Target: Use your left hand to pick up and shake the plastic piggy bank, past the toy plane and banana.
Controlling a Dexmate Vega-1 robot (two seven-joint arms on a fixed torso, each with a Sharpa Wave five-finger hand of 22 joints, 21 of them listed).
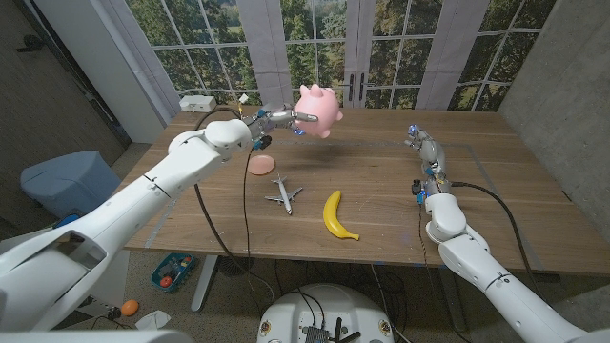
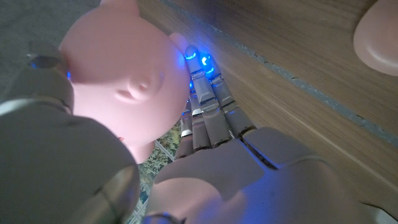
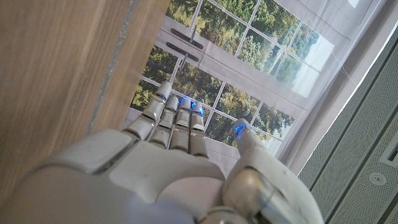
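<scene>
While the wooden table (image 1: 381, 171) carries a yellow banana (image 1: 337, 216), a toy plane (image 1: 282, 195) just left of it and a small pink disc (image 1: 260, 164) farther back, the left hand (image 1: 278, 119) grips the piggy bank (image 1: 318, 110) aloft over the far edge. Pig: glossy pink plastic, round, stubby ears. Right hand (image 1: 420, 145) holds nothing, fingers partly curled.

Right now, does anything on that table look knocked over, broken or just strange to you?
Nothing looks damaged or spilled. The one odd sight is the pink piggy bank, held up off the table by the left hand. The toy plane, banana and a pink disc lie undisturbed.
</scene>
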